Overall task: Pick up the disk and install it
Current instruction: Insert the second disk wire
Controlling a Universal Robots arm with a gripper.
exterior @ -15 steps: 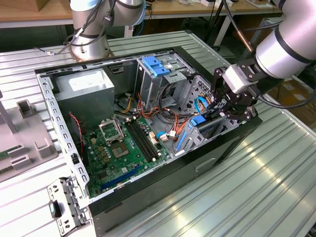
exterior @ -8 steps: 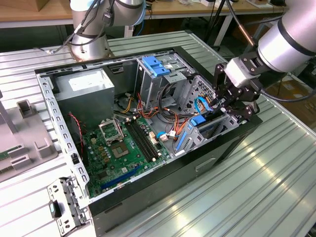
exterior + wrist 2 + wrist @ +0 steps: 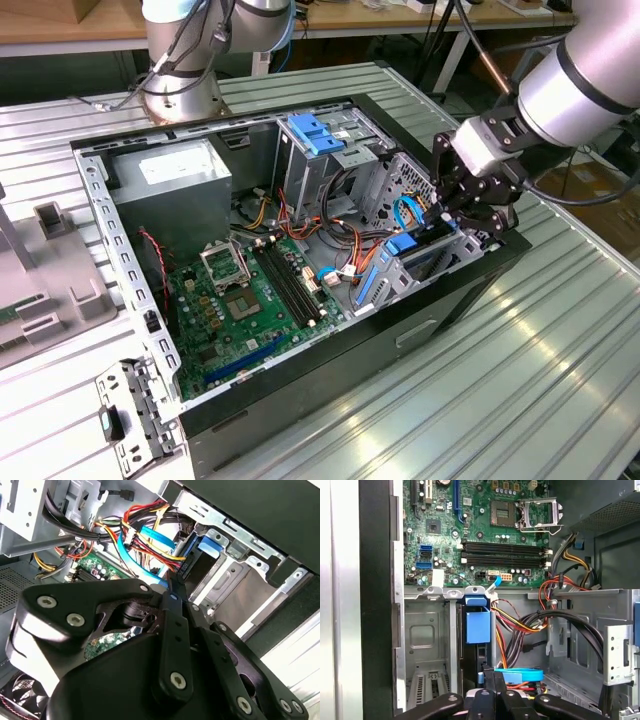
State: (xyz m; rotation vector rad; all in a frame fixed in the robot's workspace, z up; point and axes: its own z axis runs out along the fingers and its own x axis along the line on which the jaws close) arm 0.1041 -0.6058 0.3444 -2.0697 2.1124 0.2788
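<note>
The disk (image 3: 425,258) stands on edge in a bay slot at the end of the open computer case on the exterior view's right, its blue carrier frame (image 3: 477,625) showing on top. In the second wrist view the disk (image 3: 194,565) sits deep in the metal bay. My black gripper (image 3: 455,222) hangs just above the disk's outer end. Its fingers are shut together with nothing between them, and their tips (image 3: 171,582) lie at the disk's end. I cannot tell whether they touch it. In the first wrist view the gripper (image 3: 491,674) is close behind the disk.
Bundled cables and a blue flat cable (image 3: 520,674) run beside the bay. A drive cage with a fixed blue bracket (image 3: 315,133) stands behind. The motherboard (image 3: 245,300), power supply (image 3: 170,185) and case walls surround the space. A loose metal part (image 3: 130,415) lies on the ribbed table.
</note>
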